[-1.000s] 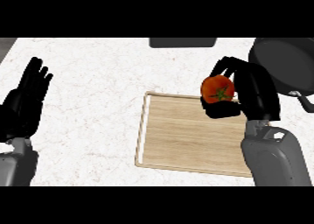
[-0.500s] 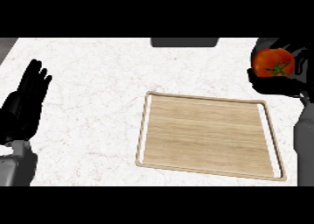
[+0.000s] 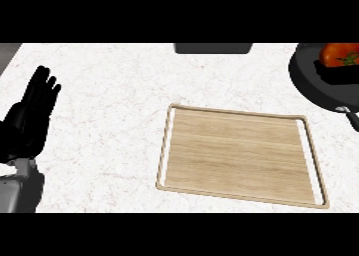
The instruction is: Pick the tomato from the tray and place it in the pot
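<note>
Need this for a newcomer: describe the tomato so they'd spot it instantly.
From the wooden tray at the counter's middle, look to the upper right, where a dark pot sits at the view's edge. The tomato shows inside its rim, held by the right hand. It is the only red thing there, round with a green stem.

I see the pot (image 3: 304,84) cut off at the right edge; my right hand (image 3: 344,74) hides the near side of the tomato (image 3: 341,53), its grip unclear.
</note>
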You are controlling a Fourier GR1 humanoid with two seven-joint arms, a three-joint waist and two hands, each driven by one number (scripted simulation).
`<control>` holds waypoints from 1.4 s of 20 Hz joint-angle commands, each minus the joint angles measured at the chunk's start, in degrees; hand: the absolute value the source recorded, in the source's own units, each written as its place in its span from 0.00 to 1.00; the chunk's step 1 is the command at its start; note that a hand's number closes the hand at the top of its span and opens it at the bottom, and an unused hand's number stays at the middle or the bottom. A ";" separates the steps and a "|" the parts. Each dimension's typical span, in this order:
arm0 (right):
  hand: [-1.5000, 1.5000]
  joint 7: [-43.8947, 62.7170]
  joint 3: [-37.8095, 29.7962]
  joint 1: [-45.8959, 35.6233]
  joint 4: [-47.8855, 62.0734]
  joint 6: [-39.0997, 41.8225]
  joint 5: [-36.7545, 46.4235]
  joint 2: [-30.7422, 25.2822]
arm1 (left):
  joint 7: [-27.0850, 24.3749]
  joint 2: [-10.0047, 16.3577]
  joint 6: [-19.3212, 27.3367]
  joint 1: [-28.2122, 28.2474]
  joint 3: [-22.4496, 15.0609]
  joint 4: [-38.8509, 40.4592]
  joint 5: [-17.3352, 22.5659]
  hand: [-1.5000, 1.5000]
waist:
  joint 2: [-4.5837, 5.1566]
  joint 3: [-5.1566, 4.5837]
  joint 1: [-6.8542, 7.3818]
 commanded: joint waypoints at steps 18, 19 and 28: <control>1.00 -21.66 -5.84 -13.47 54.57 -22.63 11.15 -16.54 | -0.03 -3.00 0.59 -1.46 -2.66 -0.52 -1.30 0.50 | 1.11 0.19 2.57; 1.00 -22.84 -7.01 -12.76 55.34 -22.32 9.36 -15.12 | 0.36 -1.60 0.46 -3.19 -2.29 0.30 -2.16 0.50 | 1.40 0.27 2.77; 0.00 -30.13 -13.17 -16.18 63.30 -11.18 1.80 -15.69 | -1.44 -3.82 0.33 -1.75 -4.15 0.04 -2.31 0.50 | 1.65 0.38 3.47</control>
